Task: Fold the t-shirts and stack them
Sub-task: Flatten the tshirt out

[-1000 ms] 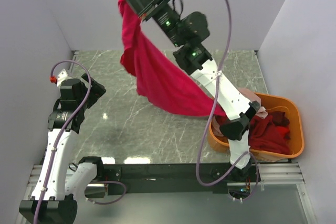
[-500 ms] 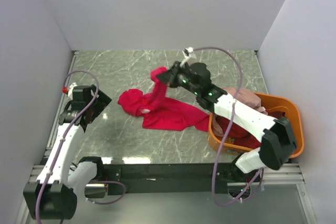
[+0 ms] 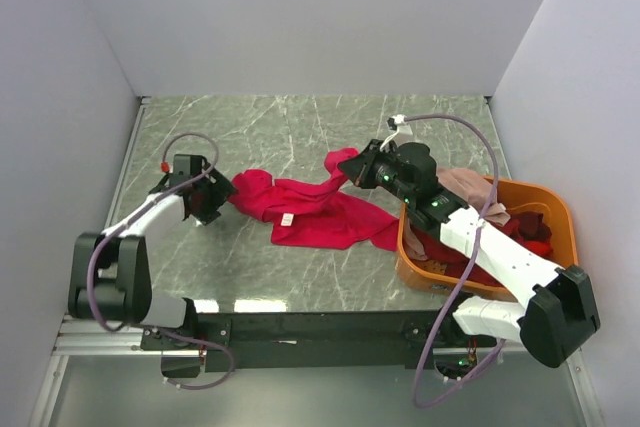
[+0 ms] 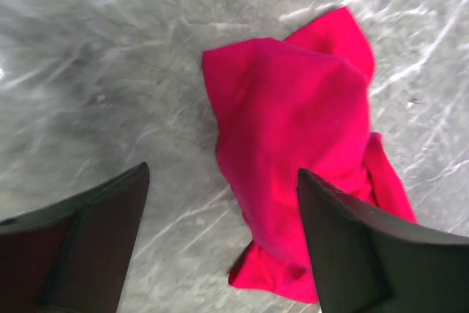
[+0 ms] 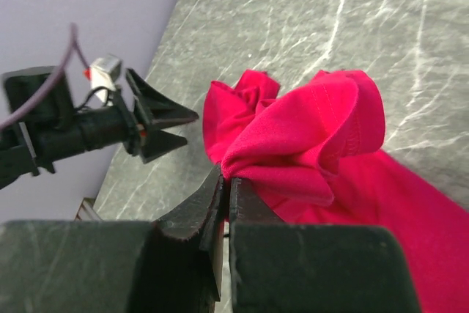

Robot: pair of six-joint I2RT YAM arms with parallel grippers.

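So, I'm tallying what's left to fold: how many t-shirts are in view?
3: a crimson-pink t-shirt on the table, its edge pinched by the right pincer; a dark red one and a pale pink one in the orange basket. More may hide beneath.

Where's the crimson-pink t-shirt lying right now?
Top view: the crimson-pink t-shirt lies crumpled mid-table, its right end by the orange basket, between the open left gripper and the right gripper pinching a fold.

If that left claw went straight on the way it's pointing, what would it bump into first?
Most likely the bunched end of the crimson-pink t-shirt, just ahead of the open left gripper; depth is unclear, so possibly the table first.
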